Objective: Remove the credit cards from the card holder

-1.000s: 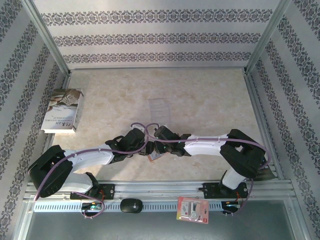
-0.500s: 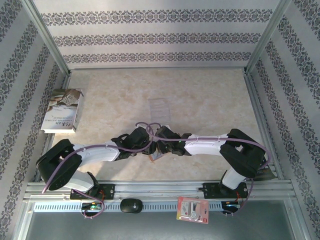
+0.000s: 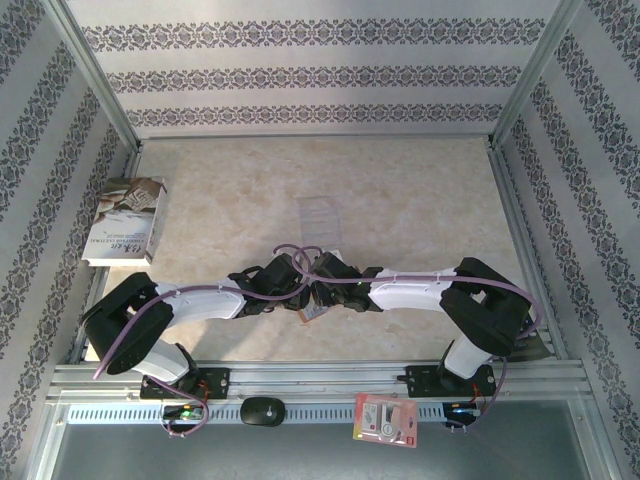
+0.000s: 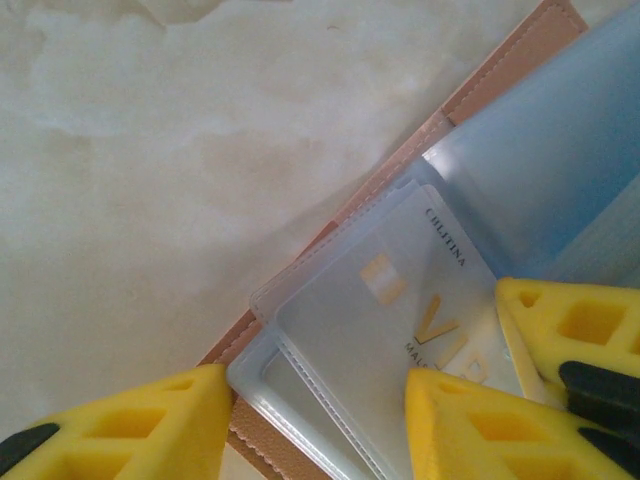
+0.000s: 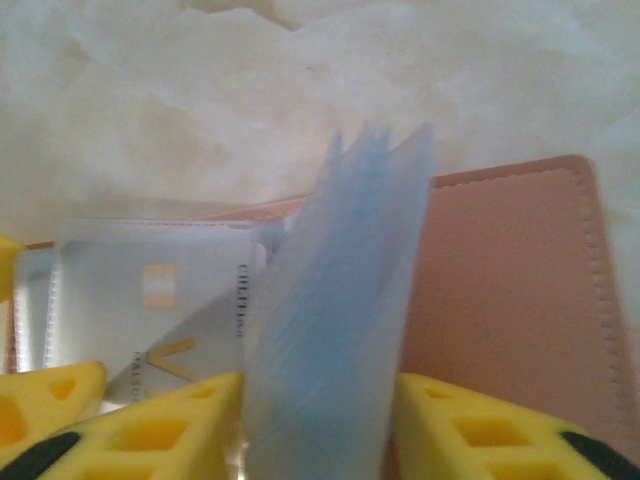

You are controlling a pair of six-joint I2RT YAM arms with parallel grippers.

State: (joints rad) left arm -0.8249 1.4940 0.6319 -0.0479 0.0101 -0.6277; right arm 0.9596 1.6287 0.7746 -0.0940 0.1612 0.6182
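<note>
Now the left gripper [image 4: 315,400] has been brought in over the card holder [image 4: 490,75], which lies on the table [image 4: 150,180]. Its fingers are spread astride a card [image 4: 390,320] still pocketed, so pulling can be started. The lining leaves [image 5: 340,300] are flanked by the right gripper [image 5: 320,400]; whether they are clamped cannot be told.

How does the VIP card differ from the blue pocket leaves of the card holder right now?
The VIP card lies flat, apparently in a clear pocket; the blue pocket leaves stand upright, fanned. The card is pale grey-white with gold print; the leaves are plain, blue-tinted. Both sit on the brown leather card holder.
</note>
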